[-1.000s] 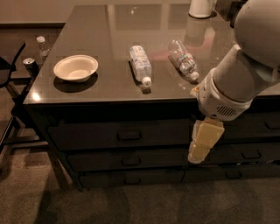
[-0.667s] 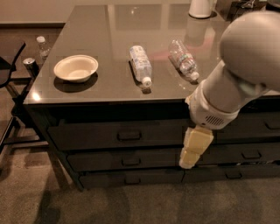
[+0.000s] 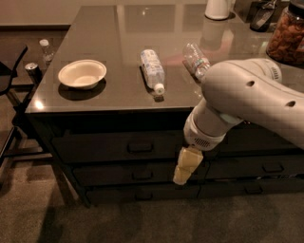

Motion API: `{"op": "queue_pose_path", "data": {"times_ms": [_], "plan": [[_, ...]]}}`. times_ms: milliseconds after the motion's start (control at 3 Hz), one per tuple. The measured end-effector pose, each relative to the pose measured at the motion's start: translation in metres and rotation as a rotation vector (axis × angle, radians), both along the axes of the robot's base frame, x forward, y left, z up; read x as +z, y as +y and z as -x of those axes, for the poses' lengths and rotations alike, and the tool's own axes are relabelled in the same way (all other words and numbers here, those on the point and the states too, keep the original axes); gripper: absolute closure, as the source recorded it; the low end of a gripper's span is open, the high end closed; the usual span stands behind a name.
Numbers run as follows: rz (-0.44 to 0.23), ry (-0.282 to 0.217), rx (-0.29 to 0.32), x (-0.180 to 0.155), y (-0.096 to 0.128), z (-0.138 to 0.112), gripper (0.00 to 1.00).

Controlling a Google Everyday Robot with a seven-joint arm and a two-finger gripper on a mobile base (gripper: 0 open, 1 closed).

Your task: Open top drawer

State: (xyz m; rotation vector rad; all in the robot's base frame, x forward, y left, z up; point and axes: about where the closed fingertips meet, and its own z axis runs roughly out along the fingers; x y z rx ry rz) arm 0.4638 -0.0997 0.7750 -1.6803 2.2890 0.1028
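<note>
The top drawer (image 3: 95, 148) is a dark flat front just under the counter top, with a small loop handle (image 3: 140, 147) at its centre. It looks shut and flush with the cabinet. My gripper (image 3: 185, 167) is cream-coloured and points down in front of the cabinet. It hangs to the right of and below the handle, level with the second drawer (image 3: 114, 175). It holds nothing that I can see. My large white arm (image 3: 247, 95) covers the right part of the cabinet.
On the dark counter (image 3: 109, 28) stand a white bowl (image 3: 81, 74), a lying water bottle (image 3: 153, 70), a clear bottle (image 3: 194, 58), a white jug (image 3: 217, 8) and a jar (image 3: 287, 33). A chair (image 3: 9, 80) stands at the left. A third drawer (image 3: 137, 194) sits lower down.
My arm has swung left across the cabinet front, and the gripper has moved left and slightly down, closer to the top drawer's handle. The drawer has not moved.
</note>
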Motion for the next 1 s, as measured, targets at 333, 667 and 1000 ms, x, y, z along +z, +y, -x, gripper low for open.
{"op": "queue_pose_path", "data": {"times_ms": [333,667,1000], "plan": [[-0.001,0.002,-0.001,-0.001,0.0,0.0,0.0],[-0.005,0.01,0.0,-0.004,0.001,0.001,0.0],[-0.026,0.034,-0.03,-0.035,0.014,0.0,0.0]]}}
